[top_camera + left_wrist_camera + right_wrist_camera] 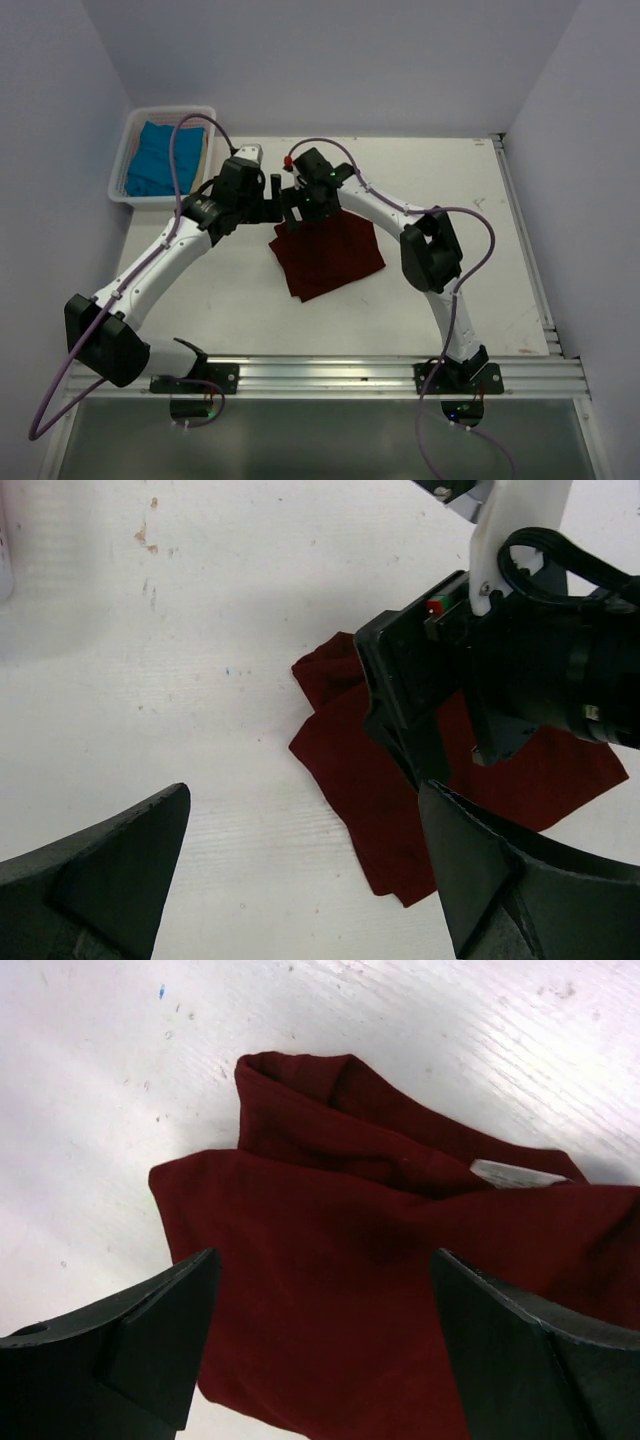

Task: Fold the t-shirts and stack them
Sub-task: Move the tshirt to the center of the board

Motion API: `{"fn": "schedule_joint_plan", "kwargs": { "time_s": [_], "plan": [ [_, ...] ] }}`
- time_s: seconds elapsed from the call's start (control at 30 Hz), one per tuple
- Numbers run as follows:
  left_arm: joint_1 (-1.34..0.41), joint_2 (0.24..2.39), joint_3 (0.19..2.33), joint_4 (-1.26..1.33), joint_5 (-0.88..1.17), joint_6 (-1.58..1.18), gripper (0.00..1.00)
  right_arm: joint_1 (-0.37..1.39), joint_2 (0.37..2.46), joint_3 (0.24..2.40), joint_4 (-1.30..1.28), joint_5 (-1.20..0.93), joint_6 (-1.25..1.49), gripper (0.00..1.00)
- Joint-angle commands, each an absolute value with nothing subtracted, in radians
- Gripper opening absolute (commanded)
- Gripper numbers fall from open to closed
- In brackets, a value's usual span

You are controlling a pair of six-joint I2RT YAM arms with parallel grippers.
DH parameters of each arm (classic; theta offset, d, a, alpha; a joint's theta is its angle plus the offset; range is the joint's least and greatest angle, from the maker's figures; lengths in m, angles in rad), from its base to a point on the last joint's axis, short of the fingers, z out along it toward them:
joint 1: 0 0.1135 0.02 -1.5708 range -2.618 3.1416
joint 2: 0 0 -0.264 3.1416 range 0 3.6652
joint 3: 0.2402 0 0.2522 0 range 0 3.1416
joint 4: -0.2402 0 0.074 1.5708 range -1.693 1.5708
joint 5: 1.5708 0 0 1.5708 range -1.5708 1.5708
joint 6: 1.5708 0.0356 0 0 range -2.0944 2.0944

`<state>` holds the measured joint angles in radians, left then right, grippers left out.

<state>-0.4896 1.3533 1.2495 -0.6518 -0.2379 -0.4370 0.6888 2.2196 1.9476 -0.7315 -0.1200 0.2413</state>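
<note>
Overhead and wrist views of the two arms meeting above the table [450, 190]. The left arm extends from its base at the near left edge diagonally up and inward, its forearm nearly straight and its wrist turned toward the centre. The left gripper [305, 820] hangs over bare tabletop just beside the left edge of the dark maroon t-shirt [330, 260], its jaws spread wide and holding nothing. The right arm rises from its base at the near right, bends sharply at the elbow and reaches inward to the left. The right gripper [325, 1280] points down over the far edge of the maroon t-shirt, its jaws apart on either side of the cloth and not grasping it. The two grippers are close together, almost facing each other. The maroon t-shirt lies folded into a rough square at the table's centre, with a rolled fold and a small white label [515, 1172] at its far edge. The teal-blue t-shirt [160, 160] lies in the white basket [122, 150] at the table's far left corner, well apart from both grippers.
</note>
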Motion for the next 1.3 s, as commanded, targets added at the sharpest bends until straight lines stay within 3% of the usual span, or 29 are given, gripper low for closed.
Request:
{"fn": "schedule_joint_plan", "kwargs": {
  "time_s": [0.0, 0.33, 0.43, 0.47, 0.57, 0.6, 0.67, 1.1, 1.27],
  "plan": [
    [-0.477, 1.298, 1.236, -0.583, -0.221, -0.463, 1.00, 0.683, 2.269, 2.063, -0.828, -0.056, 0.232, 0.88],
    [-0.456, 1.259, 1.186, -0.571, -0.213, -0.462, 1.00, 0.693, 2.330, 2.117, -0.853, 0.060, 0.276, 0.77],
    [-0.454, 1.250, 1.175, -0.563, -0.210, -0.463, 1.00, 0.698, 2.336, 2.109, -0.853, 0.067, 0.281, 0.61],
    [-0.453, 1.249, 1.172, -0.563, -0.212, -0.463, 1.00, 0.698, 2.333, 2.099, -0.853, 0.069, 0.282, 0.49],
    [-0.453, 1.239, 1.163, -0.561, -0.207, -0.466, 1.00, 0.706, 2.303, 2.059, -0.838, 0.078, 0.287, 0.27],
    [-0.453, 1.235, 1.160, -0.560, -0.207, -0.466, 1.00, 0.709, 2.290, 2.045, -0.831, 0.084, 0.285, 0.10],
    [-0.453, 1.233, 1.155, -0.558, -0.204, -0.468, 1.00, 0.713, 2.241, 1.995, -0.809, 0.106, 0.291, 0.00],
    [-0.451, 1.252, 1.112, -0.505, -0.224, -0.480, 1.00, 0.726, 1.919, 1.726, -0.753, 0.175, 0.291, 0.00],
    [-0.449, 1.327, 1.114, -0.450, -0.203, -0.480, 1.00, 0.730, 1.773, 1.681, -0.850, 0.228, 0.269, 0.00]
  ]
}}
